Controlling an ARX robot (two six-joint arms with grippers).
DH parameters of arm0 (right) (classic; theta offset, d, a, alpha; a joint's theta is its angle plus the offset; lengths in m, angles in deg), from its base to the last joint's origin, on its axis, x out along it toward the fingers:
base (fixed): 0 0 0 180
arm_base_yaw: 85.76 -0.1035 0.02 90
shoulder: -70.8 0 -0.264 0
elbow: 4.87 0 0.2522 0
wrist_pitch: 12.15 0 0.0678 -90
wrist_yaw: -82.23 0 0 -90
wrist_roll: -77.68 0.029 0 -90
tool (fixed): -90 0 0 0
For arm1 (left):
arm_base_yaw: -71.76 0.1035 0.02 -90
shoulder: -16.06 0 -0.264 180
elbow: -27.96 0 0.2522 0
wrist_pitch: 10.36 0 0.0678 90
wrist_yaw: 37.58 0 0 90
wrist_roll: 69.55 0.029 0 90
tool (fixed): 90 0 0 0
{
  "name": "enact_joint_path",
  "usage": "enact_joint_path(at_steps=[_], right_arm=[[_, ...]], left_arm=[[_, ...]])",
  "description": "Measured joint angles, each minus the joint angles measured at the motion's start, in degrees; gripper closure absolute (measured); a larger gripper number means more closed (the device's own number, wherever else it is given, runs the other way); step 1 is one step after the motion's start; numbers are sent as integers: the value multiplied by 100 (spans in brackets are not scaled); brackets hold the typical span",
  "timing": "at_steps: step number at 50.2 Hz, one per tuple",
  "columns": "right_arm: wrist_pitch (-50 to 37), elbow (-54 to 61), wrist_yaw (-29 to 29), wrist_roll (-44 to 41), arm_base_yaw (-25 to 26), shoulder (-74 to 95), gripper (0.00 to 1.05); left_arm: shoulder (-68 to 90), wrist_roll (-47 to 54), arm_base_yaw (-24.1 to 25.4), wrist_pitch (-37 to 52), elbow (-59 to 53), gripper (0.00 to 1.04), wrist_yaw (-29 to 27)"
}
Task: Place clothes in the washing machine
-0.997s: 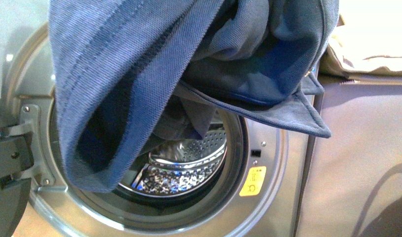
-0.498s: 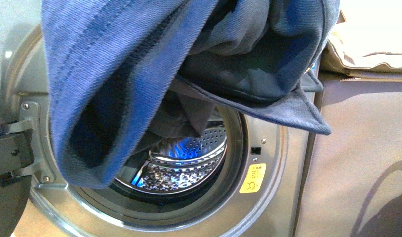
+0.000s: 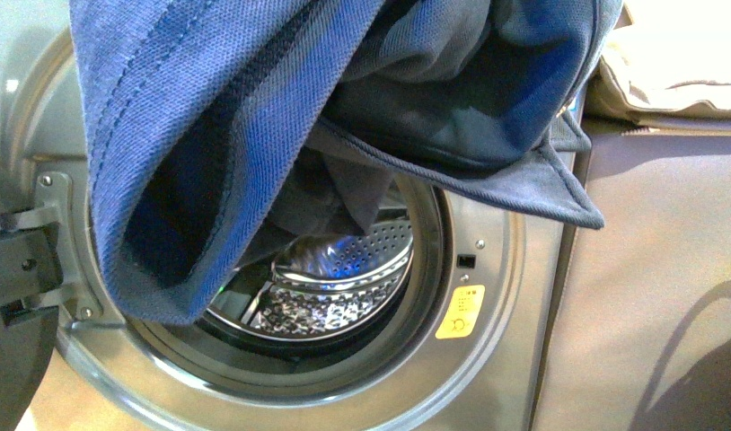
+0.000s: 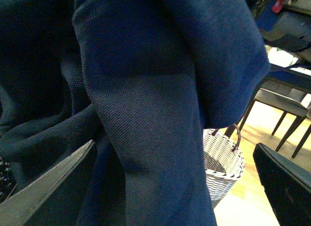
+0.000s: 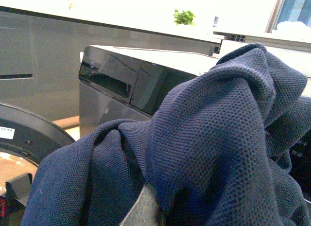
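The clothes (image 3: pixel 254 117), dark blue fabric, hang bunched in front of the washing machine's (image 3: pixel 497 359) open porthole and cover its upper half. Below the lowest fold (image 3: pixel 155 296) the perforated steel drum (image 3: pixel 344 287) shows. Neither gripper shows in the front view. In the right wrist view my right gripper (image 5: pixel 155 206) is shut on the clothes (image 5: pixel 218 138), with only a grey sliver of one finger (image 5: pixel 138 214) visible. My left gripper (image 4: pixel 165 197) is open, its fingers (image 4: pixel 43 187) wide apart, and the clothes (image 4: pixel 146 114) hang down between them.
The machine's dark door (image 3: pixel 12 296) stands open at the left on its hinge. A grey-beige cabinet (image 3: pixel 649 287) adjoins the machine on the right, with beige padded fabric (image 3: pixel 676 72) on top. A white woven basket (image 4: pixel 221 163) and chair legs (image 4: pixel 286 124) stand on the wooden floor.
The bundle of clothes has risen a little and shifted slightly left before the porthole, uncovering more of the drum. The right gripper's hold has not changed.
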Motion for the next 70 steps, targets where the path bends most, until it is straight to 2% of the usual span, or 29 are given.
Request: enact_joint_path(at_steps=[8, 13, 15, 27, 40, 60, 70], right_arm=[[0, 0, 0, 0, 0, 0, 97], [0, 0, 0, 0, 0, 0, 97], [0, 0, 0, 0, 0, 0, 97], [-4, 0, 2, 0, 0, 0, 97], [-9, -2, 4, -2, 0, 0, 97], [-9, -2, 24, -15, 4, 0, 97], [-9, -2, 24, -15, 4, 0, 97]], left_arm=[[437, 382, -577, -33, 208, 7, -671], [586, 468, -776, 42, 289, 7, -1062], [660, 522, -914, 105, 341, 7, -1340], [756, 645, -1532, 898, 339, 7, -2199], [1054, 1303, -2326, 1084, 339, 7, -3324], [1405, 1335, -2605, 1443, 461, 7, -3617], [1438, 1187, -2590, 1777, 448, 7, -3383]])
